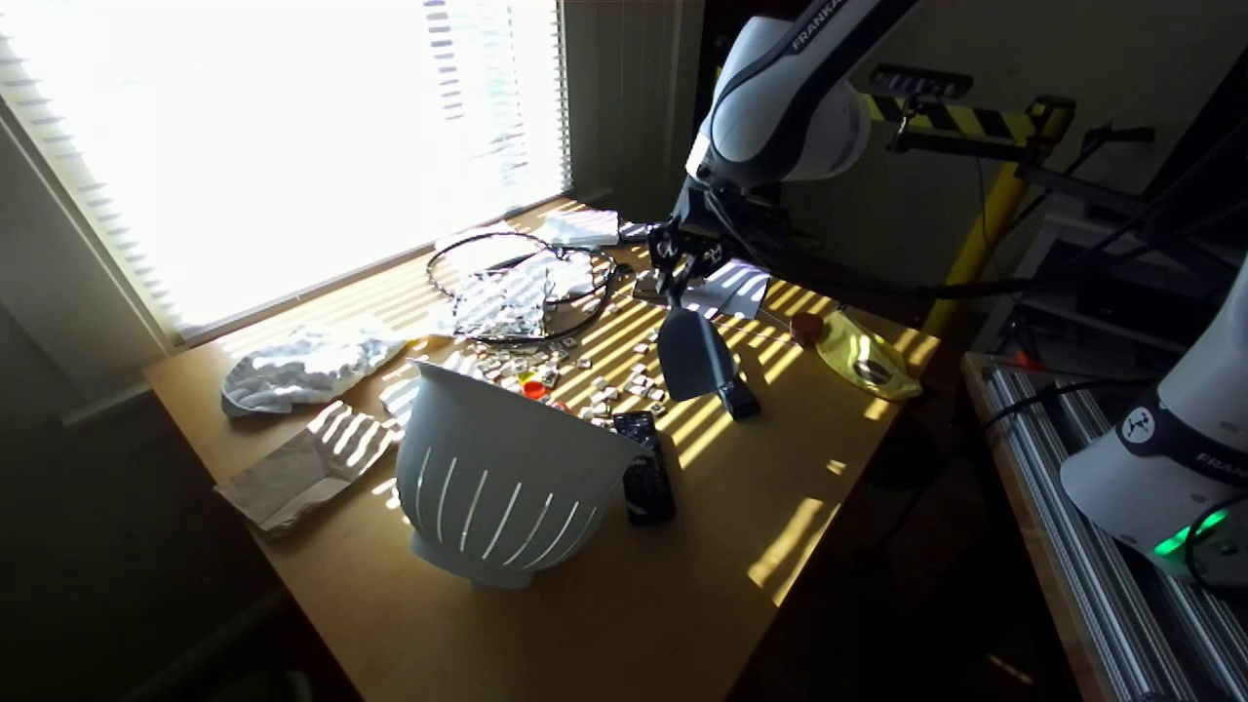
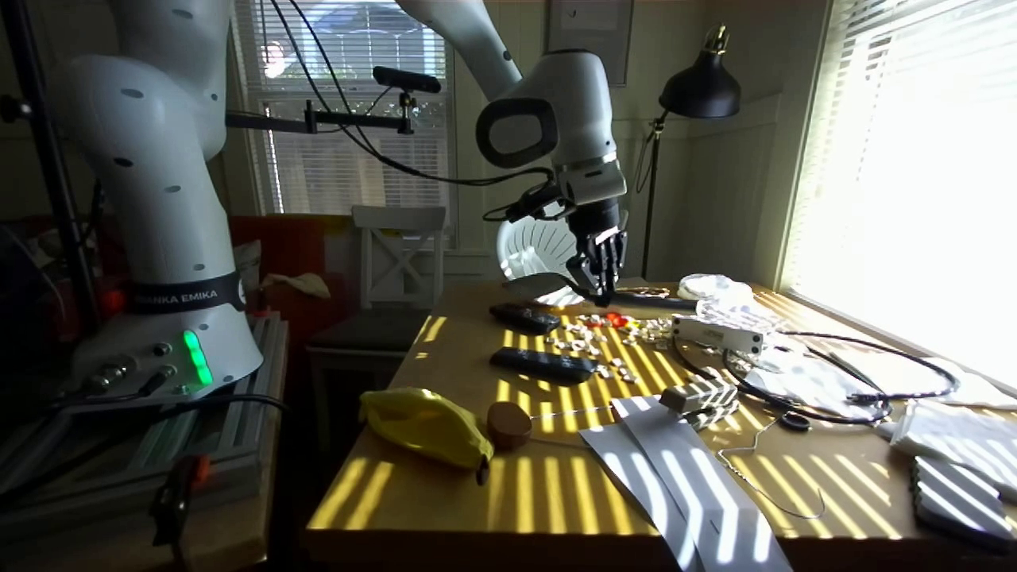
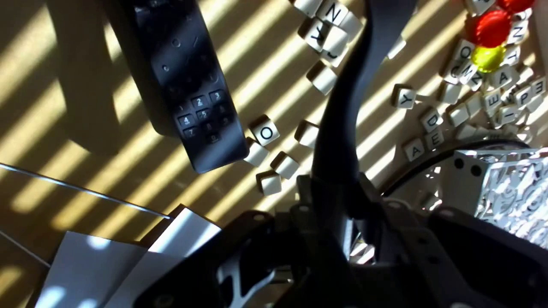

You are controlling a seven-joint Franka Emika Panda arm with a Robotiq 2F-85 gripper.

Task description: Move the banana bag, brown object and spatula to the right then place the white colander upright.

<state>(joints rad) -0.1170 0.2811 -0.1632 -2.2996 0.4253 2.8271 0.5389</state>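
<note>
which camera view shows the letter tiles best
The wrist view: it shows the letter tiles close up, so letters such as O, Y and D can be read. Both exterior views show them only as small pale pieces, letters unreadable.

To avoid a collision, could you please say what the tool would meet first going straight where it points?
The tool, holding the spatula, would probably first meet the letter tiles or table below, though depth is unclear.

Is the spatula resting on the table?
No, the gripper holds the spatula above the table.
</note>
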